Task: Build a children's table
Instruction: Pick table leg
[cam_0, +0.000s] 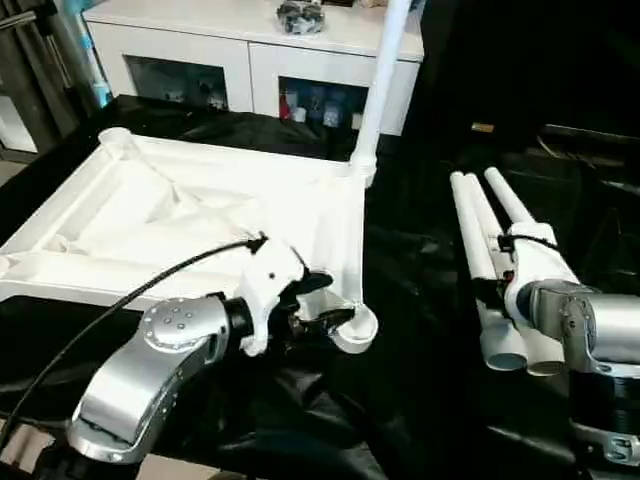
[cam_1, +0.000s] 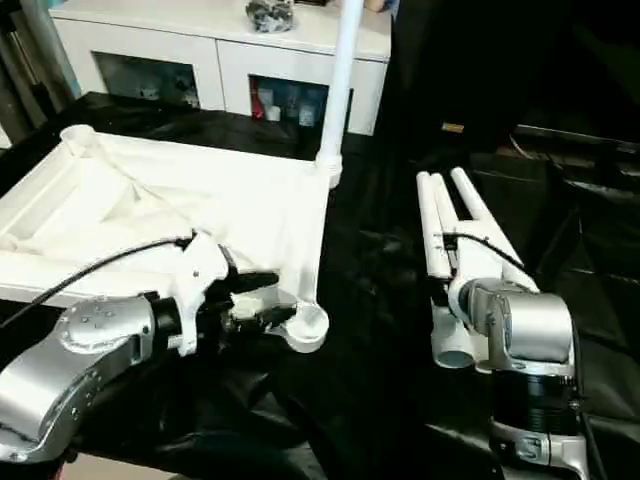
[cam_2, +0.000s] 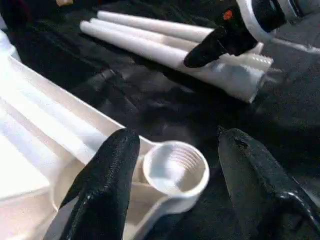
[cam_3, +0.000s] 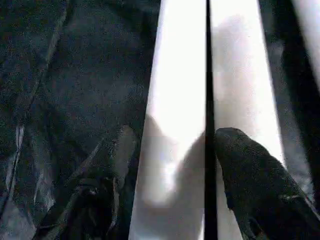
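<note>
Left eye view: tabletop (cam_0: 200, 215) lies underside-up, one leg (cam_0: 380, 85) upright in its far corner.

Left wrist view: left gripper (cam_2: 175, 172) spread around the near corner socket (cam_2: 176, 167); steady it.

Right wrist view: right gripper (cam_3: 172, 170) spread astride a loose leg (cam_3: 175, 110) beside the tabletop; centre before closing.

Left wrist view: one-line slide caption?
Open left claw straddling the tabletop's threaded corner socket, three loose legs beyond.

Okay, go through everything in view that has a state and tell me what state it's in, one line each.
tabletop: upside down, ribs up, on the black cloth.
upright leg: standing in the far corner socket.
near corner socket: empty, thread showing.
loose legs: three, lying side by side.
left gripper: open, straddling the near socket.
right gripper: open over one loose leg.
</note>
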